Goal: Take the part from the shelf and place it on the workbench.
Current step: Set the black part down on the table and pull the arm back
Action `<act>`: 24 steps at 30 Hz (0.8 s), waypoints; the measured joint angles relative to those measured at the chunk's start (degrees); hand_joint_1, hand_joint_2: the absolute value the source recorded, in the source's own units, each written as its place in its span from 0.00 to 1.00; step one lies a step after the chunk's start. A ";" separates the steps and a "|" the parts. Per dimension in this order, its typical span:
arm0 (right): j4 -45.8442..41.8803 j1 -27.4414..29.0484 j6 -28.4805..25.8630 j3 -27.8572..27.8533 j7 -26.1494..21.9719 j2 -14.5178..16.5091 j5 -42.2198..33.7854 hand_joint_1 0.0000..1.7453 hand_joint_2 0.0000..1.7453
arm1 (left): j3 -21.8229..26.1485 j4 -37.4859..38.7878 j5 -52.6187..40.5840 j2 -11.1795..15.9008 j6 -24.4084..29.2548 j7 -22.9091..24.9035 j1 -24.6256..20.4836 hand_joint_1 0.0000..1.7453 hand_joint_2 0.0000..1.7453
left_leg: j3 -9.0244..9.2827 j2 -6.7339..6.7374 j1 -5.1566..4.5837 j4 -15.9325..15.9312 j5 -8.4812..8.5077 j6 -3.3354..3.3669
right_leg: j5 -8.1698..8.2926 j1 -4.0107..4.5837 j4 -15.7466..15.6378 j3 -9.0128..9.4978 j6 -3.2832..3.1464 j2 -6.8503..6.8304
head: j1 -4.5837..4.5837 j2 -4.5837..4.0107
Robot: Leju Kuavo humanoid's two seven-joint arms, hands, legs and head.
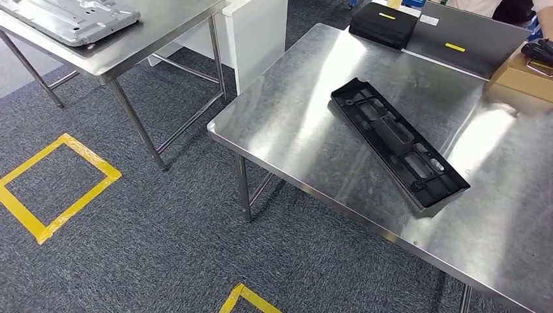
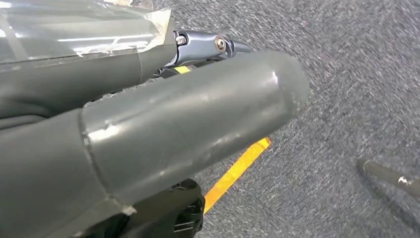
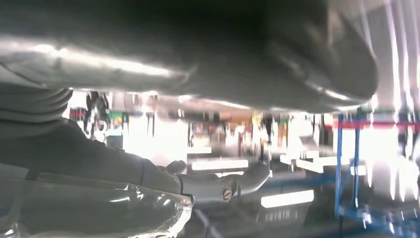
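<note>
The part (image 1: 398,140) is a long black plastic panel with openings. It lies flat and slanted on the steel workbench (image 1: 293,130), with one end near the bench's front edge. Nothing touches it. My left hand (image 2: 188,124) appears in the left wrist view over the carpet, its thick grey thumb stretched out and nothing in its grasp. My right hand (image 3: 198,64) appears in the right wrist view, thumb and fingers apart and empty, against a bright, blurred room.
A second steel table (image 1: 163,26) at the back left carries a grey metal plate (image 1: 72,16). On the workbench's far side are a black case (image 1: 383,25), a grey panel (image 1: 456,32) and a cardboard box (image 1: 522,78). A person (image 1: 495,6) stands behind. Yellow tape (image 1: 59,189) marks the carpet.
</note>
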 joint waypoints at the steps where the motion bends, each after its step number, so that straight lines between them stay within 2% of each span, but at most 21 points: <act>1: 0.91 -0.12 0.00 0.15 1.15 0.77 0.30 0.00 0.00 | 0.00 0.00 -0.22 0.04 0.08 0.09 -0.04 0.00 0.00 | 0.00 0.00 0.02 0.00 0.00 0.00 | 0.00 0.00 0.00 0.00 -0.01 0.00 | 0.01 0.00; 4: 3.76 -0.22 -0.01 0.73 4.47 2.68 -0.02 0.00 0.00 | 0.00 0.00 -0.61 0.20 0.18 0.26 -0.07 0.00 0.00 | 0.01 0.00 0.04 -0.02 0.00 -0.01 | -0.02 0.00 0.00 0.00 -0.02 0.00 | 0.01 0.00; 9: 7.54 -0.76 -0.02 -0.17 6.42 5.26 0.51 0.00 0.00 | -0.02 0.00 -0.99 0.58 0.31 0.29 -0.07 0.00 0.00 | 0.01 0.02 0.04 -0.03 0.00 -0.02 | -0.04 0.00 0.00 -0.01 -0.06 0.00 | 0.01 0.00; 12: 9.60 -0.81 -0.03 -0.60 9.26 6.31 1.72 0.00 0.00 | -0.02 0.00 -1.11 0.82 0.56 0.22 -0.05 0.00 0.00 | 0.01 0.01 0.03 -0.04 0.00 -0.02 | -0.05 0.00 0.00 0.00 -0.06 0.00 | 0.01 0.00; 16: 11.83 -0.80 -0.04 -1.00 11.82 6.88 1.87 0.00 0.00 | -0.02 0.00 -1.38 1.14 0.75 -0.04 -0.05 0.00 0.00 | 0.01 0.00 0.01 -0.04 0.00 -0.02 | -0.04 0.00 0.00 0.02 -0.06 0.00 | 0.02 0.00; 24: 13.83 -0.77 -0.05 -1.22 12.32 7.29 1.93 0.00 0.00 | -0.04 0.00 -1.54 1.52 0.78 -0.09 -0.04 0.00 0.00 | 0.01 0.01 -0.01 -0.04 0.00 -0.02 | -0.04 -0.01 0.00 0.01 -0.05 0.00 | 0.02 0.00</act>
